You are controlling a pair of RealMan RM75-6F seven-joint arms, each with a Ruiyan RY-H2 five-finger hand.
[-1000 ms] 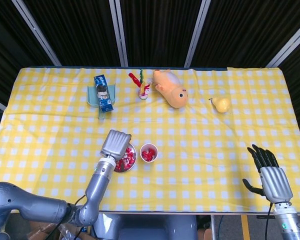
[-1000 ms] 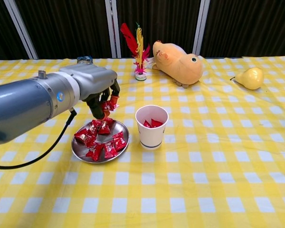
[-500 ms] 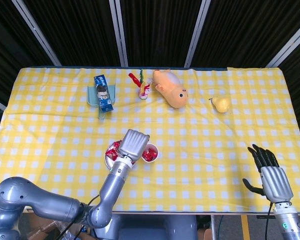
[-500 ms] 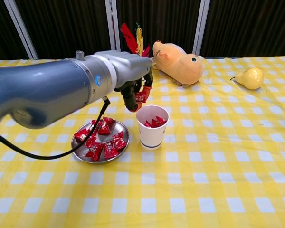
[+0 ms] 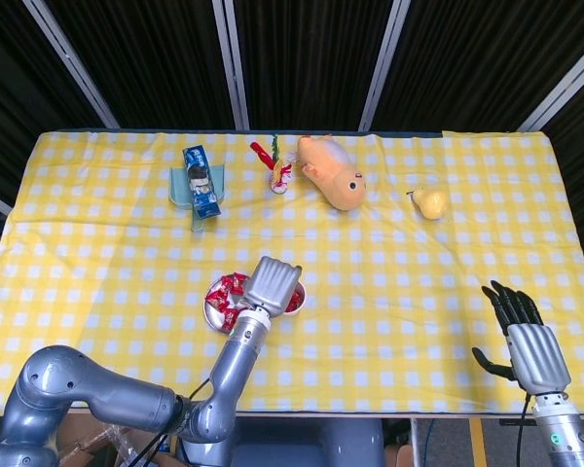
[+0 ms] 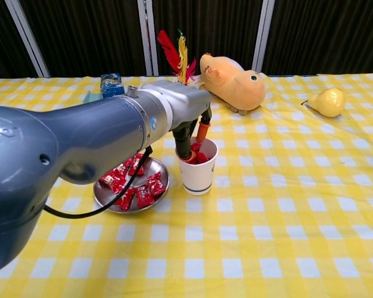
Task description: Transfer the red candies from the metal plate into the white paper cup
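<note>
The left hand (image 6: pixel 189 127) hangs directly over the white paper cup (image 6: pixel 198 176), with its fingers (image 6: pixel 202 131) pointing down into the mouth of the cup. In the chest view the fingers are a little apart and their tips reach down to the red candies inside the cup (image 6: pixel 199 157). I cannot tell if a candy is pinched between the fingertips or if they only touch the pile, because red shows all around them. From the head view only the grey back of the left hand (image 5: pixel 274 283) is seen, and it covers most of the cup (image 5: pixel 298 300).

The metal plate (image 6: pixel 104 196) stands on the checked tablecloth (image 6: pixel 286 211) just beside the cup, on its left side in the chest view. Several red candies on the plate (image 6: pixel 137 194) lie in a loose heap; the forearm hides part of them. In the head view the plate (image 5: pixel 212 313) shows left of the hand with candies on it.

The right hand (image 5: pixel 519 331) rests near the right front corner of the table, well apart from the cup. Its fingers are stretched out and spread, and it holds nothing.

At the far side of the table are a blue carton (image 5: pixel 201 181), a feather shuttlecock (image 6: pixel 176 57), an orange plush toy (image 6: pixel 233 78) and a yellow pear (image 6: pixel 327 101)
</note>
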